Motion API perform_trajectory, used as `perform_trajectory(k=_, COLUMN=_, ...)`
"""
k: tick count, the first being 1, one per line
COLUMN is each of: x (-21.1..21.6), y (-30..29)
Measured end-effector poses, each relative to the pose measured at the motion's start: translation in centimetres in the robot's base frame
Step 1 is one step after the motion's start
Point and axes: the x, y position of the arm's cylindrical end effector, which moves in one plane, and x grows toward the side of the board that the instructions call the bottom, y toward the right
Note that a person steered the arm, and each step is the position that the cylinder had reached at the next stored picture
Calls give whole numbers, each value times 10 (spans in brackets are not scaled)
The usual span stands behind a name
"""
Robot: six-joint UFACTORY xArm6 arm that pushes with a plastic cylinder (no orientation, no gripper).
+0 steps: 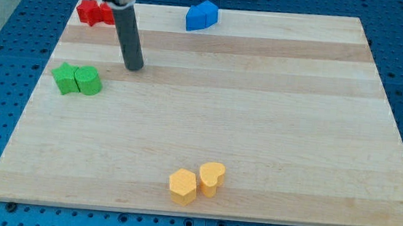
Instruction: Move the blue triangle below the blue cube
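Observation:
Two blue blocks stand pressed together at the view's top centre: the left one [194,17] looks like the blue triangle and the right one [209,11] like the blue cube, though the shapes are hard to tell apart. My tip [134,67] rests on the wooden board [259,118] in the upper left. It is well to the left of and below the blue blocks, and just right of and above the green blocks.
Two red blocks [95,12] sit at the top left, partly behind the rod. Two green blocks [77,79] sit at the left edge. A yellow hexagon [183,186] and a yellow heart [212,177] sit at the bottom centre.

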Motion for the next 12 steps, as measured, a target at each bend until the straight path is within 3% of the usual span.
perform_trajectory(k=1, x=-54, y=0)
perform_trajectory(k=4, x=-150, y=3)
perform_trajectory(k=7, x=-153, y=31)
perform_trajectory(k=12, x=-122, y=106)
